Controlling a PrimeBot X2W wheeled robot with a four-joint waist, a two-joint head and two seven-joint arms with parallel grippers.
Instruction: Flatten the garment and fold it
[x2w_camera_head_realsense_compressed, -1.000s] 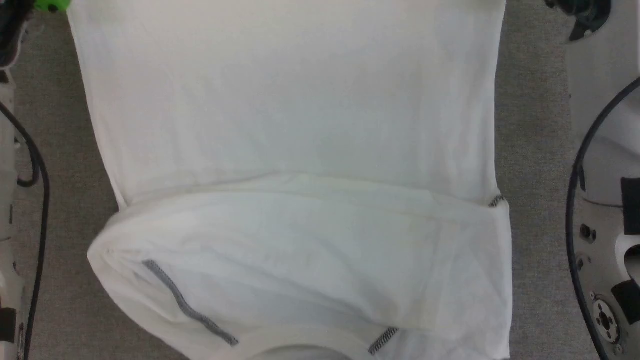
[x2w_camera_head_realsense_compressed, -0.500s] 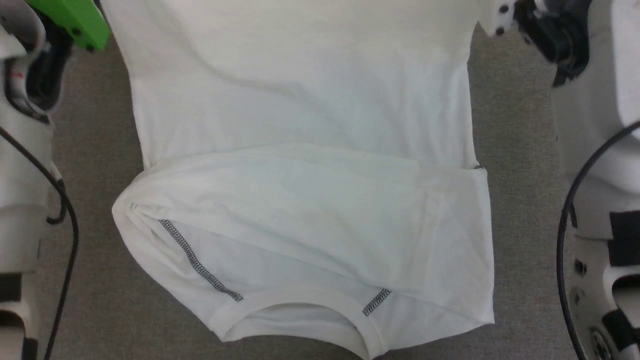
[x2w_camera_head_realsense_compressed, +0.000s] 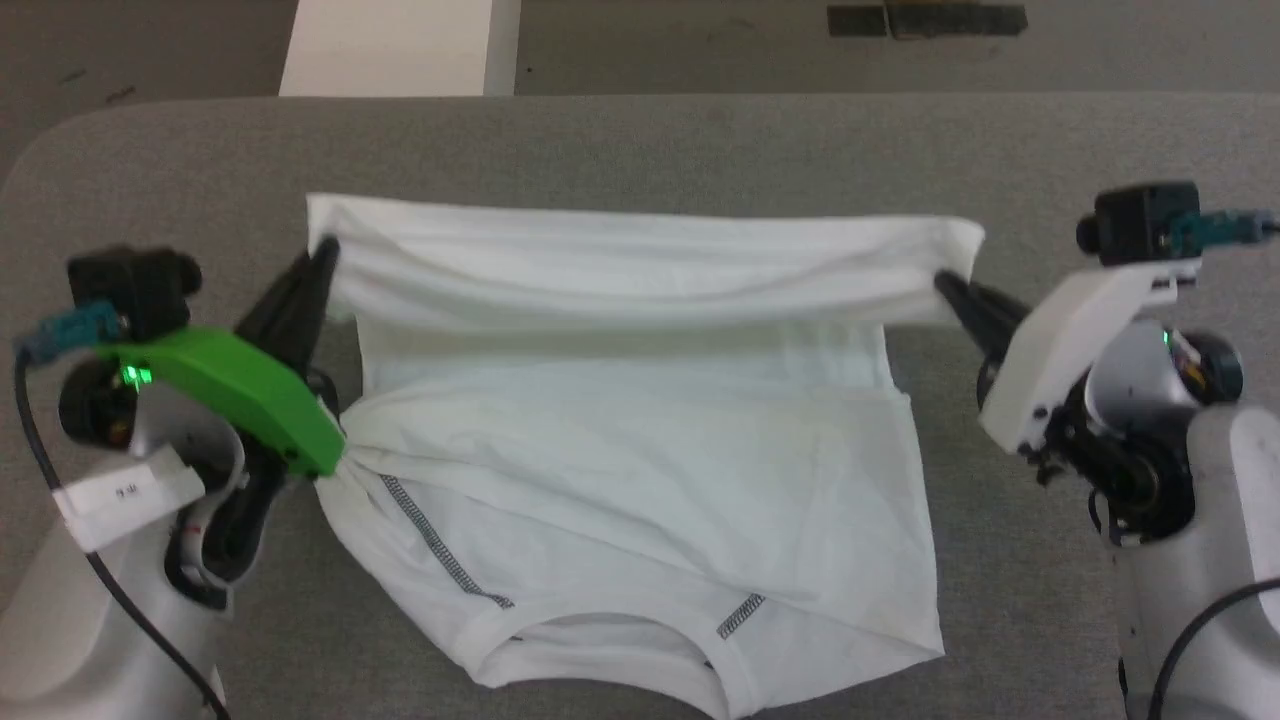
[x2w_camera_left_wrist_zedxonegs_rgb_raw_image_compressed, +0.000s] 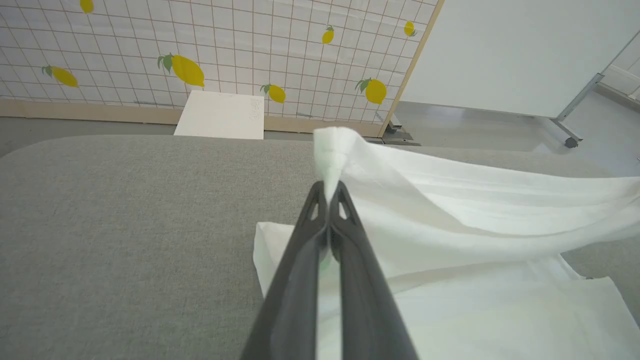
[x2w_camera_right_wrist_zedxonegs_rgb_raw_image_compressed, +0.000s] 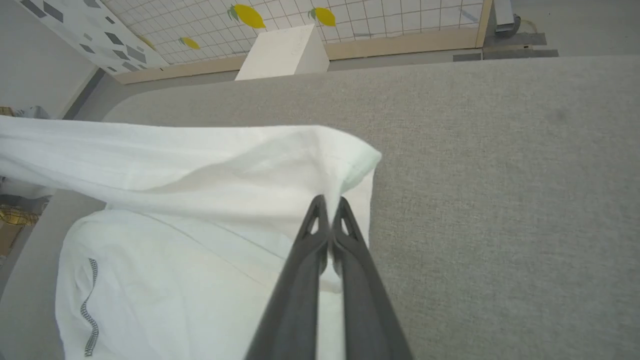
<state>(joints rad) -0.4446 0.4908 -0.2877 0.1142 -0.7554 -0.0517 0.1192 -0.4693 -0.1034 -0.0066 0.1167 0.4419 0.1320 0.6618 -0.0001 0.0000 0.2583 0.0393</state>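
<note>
Spread on the grey table (x2w_camera_head_realsense_compressed: 150, 170): the garment (x2w_camera_head_realsense_compressed: 640, 470), collar (x2w_camera_head_realsense_compressed: 600, 625) hard by the table's near edge, grey-black stitching (x2w_camera_head_realsense_compressed: 435, 545) slanting away from it on both shoulders. Points collar-first toward the table's near edge, hem toward the far edge. Long axis running from near edge to far edge, roughly square to the table's sides. Shortened for the moment, with the hem (x2w_camera_head_realsense_compressed: 640, 265) raised clear of the table top above the layers below.

Farther up the table, about mid-depth: left gripper (x2w_camera_head_realsense_compressed: 322, 255) pinched tight on the hem's left corner, right gripper (x2w_camera_head_realsense_compressed: 945, 283) pinched tight on its right corner. No gap to be seen between either pair of fingers. Cloth drawn into a fairly taut band from one to the other.

Likely trouble, judging from this:
- Thin fabric sliding out of one pinch, dropping that corner onto the table and skewing the fold.
- Uneven travel toward the table's near edge, laying the hem crooked over the shoulders.
- Too hard a pull between the corners, dragging the lower layers across the table.
- A snag at the left shoulder, bunched against the green wrist cover (x2w_camera_head_realsense_compressed: 250, 395), apt to be towed along and wrinkled.
</note>
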